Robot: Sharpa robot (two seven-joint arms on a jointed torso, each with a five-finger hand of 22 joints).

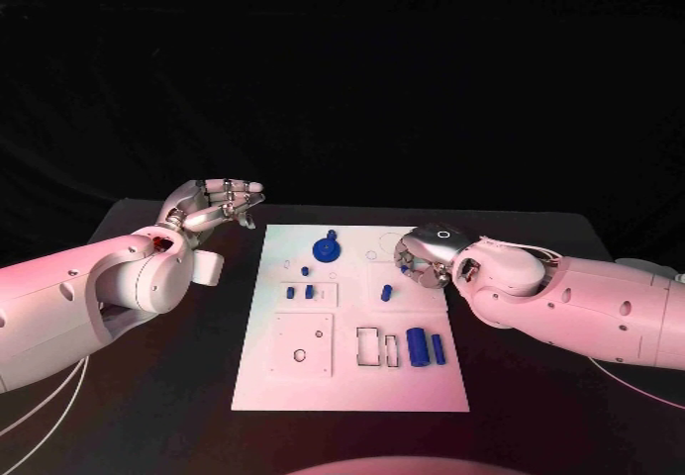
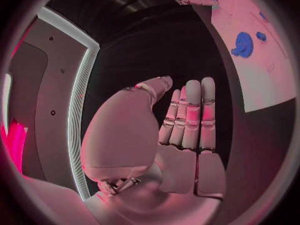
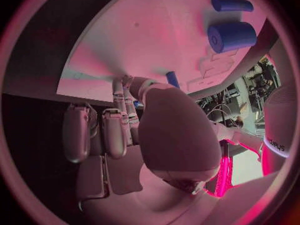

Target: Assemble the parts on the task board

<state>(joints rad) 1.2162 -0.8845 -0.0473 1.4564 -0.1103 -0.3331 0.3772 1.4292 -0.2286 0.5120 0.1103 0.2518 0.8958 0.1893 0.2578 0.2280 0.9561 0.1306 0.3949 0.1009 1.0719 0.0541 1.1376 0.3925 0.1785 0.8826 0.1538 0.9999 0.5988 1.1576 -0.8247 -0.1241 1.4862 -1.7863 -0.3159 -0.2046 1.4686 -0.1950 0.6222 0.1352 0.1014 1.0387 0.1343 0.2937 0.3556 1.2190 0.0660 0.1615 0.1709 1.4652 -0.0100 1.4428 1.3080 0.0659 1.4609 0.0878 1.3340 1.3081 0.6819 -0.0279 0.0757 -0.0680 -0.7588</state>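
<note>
Left hand (image 1: pixel 214 203) was raised over the black table (image 1: pixel 171 396) just off the far left corner of the task board (image 1: pixel 357 391), palm tilted down and inward, fingers extended side by side and slightly apart, nothing in them; the left wrist view showed the same hand (image 2: pixel 187 130) flat and empty. Right hand (image 1: pixel 426 255) lay over the board's right edge near its far end, fingers curled downward toward the surface. In the right wrist view the fingers (image 3: pixel 119 130) bent toward the white plate (image 3: pixel 144 45), but whether they pinched anything could not be told.

On the board, a blue gear-like disc (image 1: pixel 327 247) lay near the far middle, also visible in the left wrist view (image 2: pixel 242 44). Several small blue pegs (image 1: pixel 299 291) stood left of centre, and one short blue peg (image 1: pixel 387 293) lay just beside the right hand. A thick blue cylinder (image 1: pixel 417 346) and a thinner blue cylinder (image 1: pixel 439 348) lay side by side toward the near right, next to rectangular cut-outs (image 1: pixel 378 346); both cylinders appeared in the right wrist view, thick (image 3: pixel 231 36) and thin (image 3: pixel 231 4). A square recessed plate (image 1: pixel 303 344) occupied the near left of the board.
</note>
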